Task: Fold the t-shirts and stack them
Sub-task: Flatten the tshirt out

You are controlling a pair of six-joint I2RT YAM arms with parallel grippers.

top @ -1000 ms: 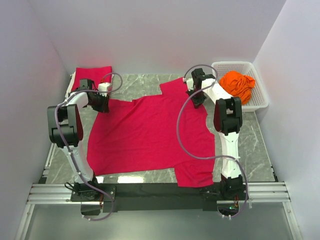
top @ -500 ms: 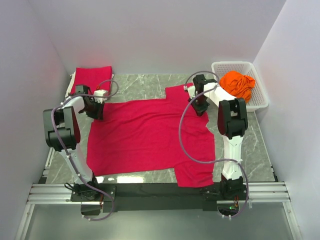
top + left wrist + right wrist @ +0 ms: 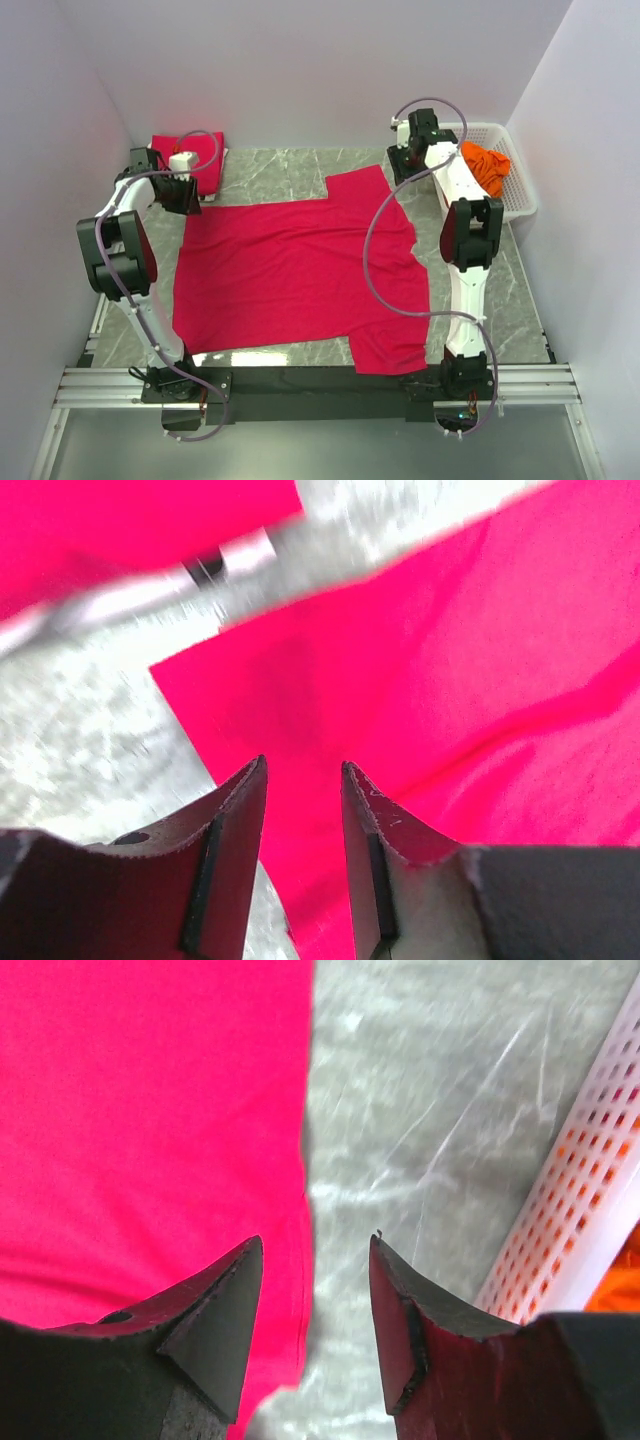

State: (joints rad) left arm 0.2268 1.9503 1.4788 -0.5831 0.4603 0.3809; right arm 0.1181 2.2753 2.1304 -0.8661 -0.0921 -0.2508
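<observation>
The crimson shirt (image 3: 300, 270) lies spread nearly flat across the marble table (image 3: 280, 175), hem toward my left side and collar end toward my right. That is how I want it, since a fold only comes out square from flat cloth. One sleeve (image 3: 355, 185) points toward the far wall; the other drapes over the near edge.

My left gripper (image 3: 303, 770) hangs just above the shirt's far left corner, its fingers a narrow gap apart with nothing between them. My right gripper (image 3: 313, 1245) hovers over the far sleeve's outer edge, half over cloth and half over bare marble, its jaws wider apart and equally empty. Both sit at far corners because, I judge, those are the places to pinch next and carry toward me.

The folded shirt (image 3: 188, 152) rests at the far left corner, just beyond my left gripper (close enough that I should avoid nudging it). I take it as the base of the stack. The orange shirt (image 3: 482, 165) waits crumpled in the white basket (image 3: 515, 205) on my right, out of the way until its turn.
</observation>
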